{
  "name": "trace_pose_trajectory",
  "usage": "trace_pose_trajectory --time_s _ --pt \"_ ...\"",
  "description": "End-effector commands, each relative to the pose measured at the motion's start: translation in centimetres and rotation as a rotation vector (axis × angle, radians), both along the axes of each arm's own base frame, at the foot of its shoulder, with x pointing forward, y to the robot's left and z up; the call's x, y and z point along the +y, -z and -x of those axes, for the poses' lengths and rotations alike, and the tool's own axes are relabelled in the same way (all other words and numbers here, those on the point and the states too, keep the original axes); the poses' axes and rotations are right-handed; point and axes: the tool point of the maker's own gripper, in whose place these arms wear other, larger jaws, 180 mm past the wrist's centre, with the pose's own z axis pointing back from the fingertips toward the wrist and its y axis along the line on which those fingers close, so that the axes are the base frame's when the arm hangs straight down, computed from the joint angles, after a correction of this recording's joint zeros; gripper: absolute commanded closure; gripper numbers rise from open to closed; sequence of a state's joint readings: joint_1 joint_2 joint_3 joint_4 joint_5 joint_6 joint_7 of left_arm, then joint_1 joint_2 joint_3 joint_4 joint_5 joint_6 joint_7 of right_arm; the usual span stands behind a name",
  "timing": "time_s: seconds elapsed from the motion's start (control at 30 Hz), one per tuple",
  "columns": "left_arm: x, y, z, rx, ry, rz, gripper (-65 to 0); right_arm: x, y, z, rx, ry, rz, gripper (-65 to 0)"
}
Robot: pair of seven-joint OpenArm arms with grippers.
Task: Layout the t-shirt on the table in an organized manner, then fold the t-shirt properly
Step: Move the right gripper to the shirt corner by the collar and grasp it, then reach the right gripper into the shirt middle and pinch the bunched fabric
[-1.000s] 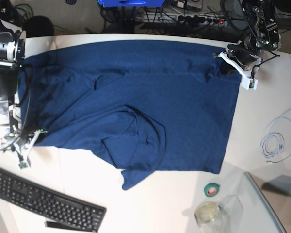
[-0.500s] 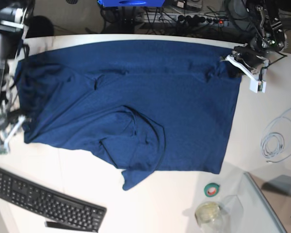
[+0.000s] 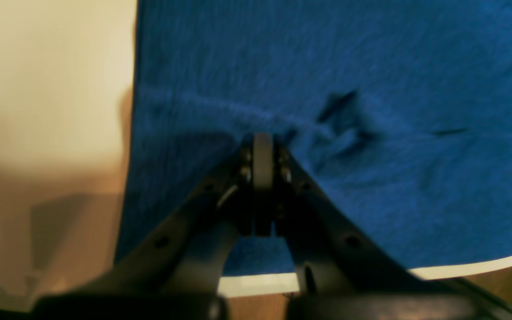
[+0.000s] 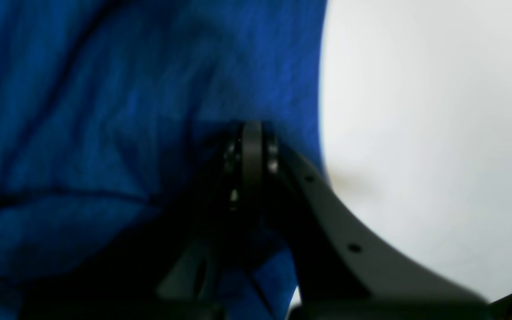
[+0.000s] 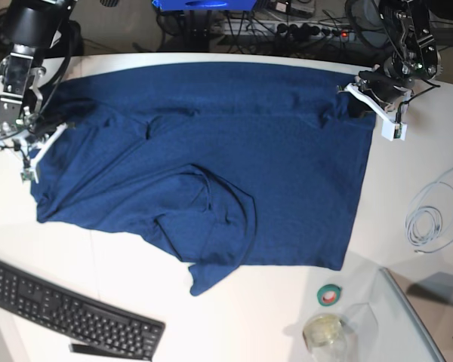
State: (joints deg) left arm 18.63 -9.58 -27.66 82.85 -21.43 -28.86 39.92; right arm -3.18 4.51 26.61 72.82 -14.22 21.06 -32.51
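White table point(image 5: 408, 151) under spread navy t-shirt point(image 5: 211, 173), keyboard point(image 5: 68, 313) near edge, both arms' fingers pinching t-shirt corners

T-shirt point(image 5: 211, 166) lies on table point(image 5: 408, 166); keyboard point(image 5: 72, 313) before it.

Black arms with cables, white-fingered left claw point(image 5: 377, 105).

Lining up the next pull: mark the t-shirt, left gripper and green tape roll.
t-shirt point(image 5: 287, 173): base view, flat middle of the cloth.
left gripper point(image 3: 262, 146): left wrist view, tips of the shut jaws pinching cloth.
green tape roll point(image 5: 330, 295): base view, ring's centre.
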Motion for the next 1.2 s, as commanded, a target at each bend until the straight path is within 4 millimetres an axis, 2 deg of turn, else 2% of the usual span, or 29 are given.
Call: trace_pose_trajectory --time_s 0.0,0.17,0.4,0.63,0.73,0.9,0.93,0.97,1.07,1.17 --pt "0.3 -0.9 -0.8 -0.039 0.004 -0.003 0.0 -1.3 -1.1 -0.8 -0.035 0.003 0.033 -0.2" --pt "0.3 -0.9 -0.8 -0.039 0.004 -0.003 0.0 -1.5 -0.3 0.9 -0.004 0.017 0.028 -0.2" --pt "0.3 -0.5 -0.5 -0.027 0.001 0.003 0.0 -4.0 0.4 3.9 0.029 0.117 0.029 -0.2" --pt "0.3 -0.4 -0.4 -0.024 0.000 0.003 0.0 -4.3 0.5 4.9 0.039 0.124 0.040 -0.2" --pt "0.4 -1.2 -1.0 -0.049 0.006 -0.008 0.0 -4.6 -1.1 3.6 -0.014 0.112 0.062 -0.2" --pt "0.4 -3.7 -2.4 -0.121 0.027 -0.040 0.0 -3.2 -7.3 -0.5 -0.211 0.085 0.111 -0.2" --pt "0.4 -4.2 -2.7 -0.134 0.034 -0.048 0.0 -2.5 -8.4 -1.3 -0.247 0.075 0.112 -0.3" --pt "0.4 -4.5 -2.9 -0.144 0.037 -0.051 0.0 -0.9 -9.1 -2.4 -0.277 0.042 0.099 -0.5" --pt "0.7 -5.0 -3.2 -0.160 0.035 -0.059 0.0 7.2 -10.0 -6.0 -0.305 -0.190 0.017 -7.8" --pt "3.6 -6.0 -3.0 -0.182 -0.042 -0.092 0.0 15.9 -9.7 -8.9 -0.238 -0.426 -0.051 -23.9"
